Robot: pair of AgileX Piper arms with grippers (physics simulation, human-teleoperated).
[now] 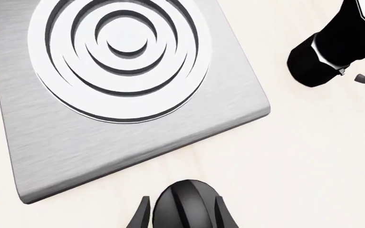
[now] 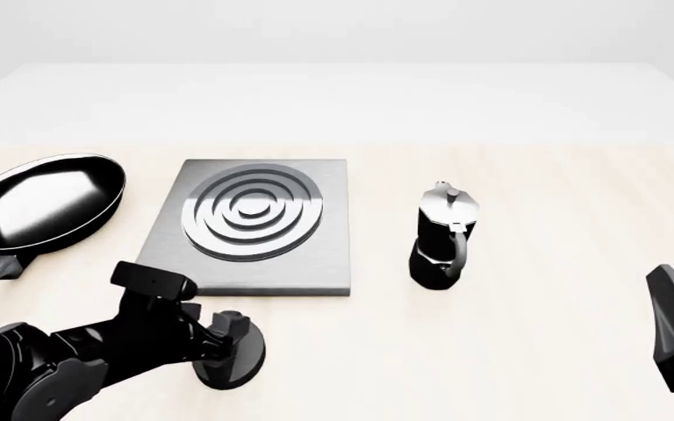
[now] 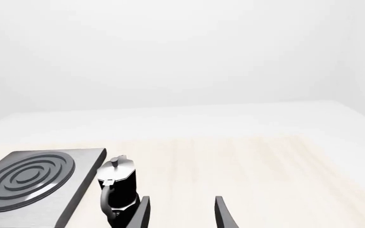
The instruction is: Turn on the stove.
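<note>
Where ridged oval knob [image 1: 186,205] meets jaws, brushed-grey stove [image 2: 255,226].

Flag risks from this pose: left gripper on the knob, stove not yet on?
1. The left gripper straddles the knob with only the fingertips in view; a shallow pinch could slip when it twists.
2. The knob sits close to the stove front edge, so a sideways slip could bump the slab.
3. The moka pot stands upright on the stove's right; a swing of the idle right gripper could topple it.
</note>
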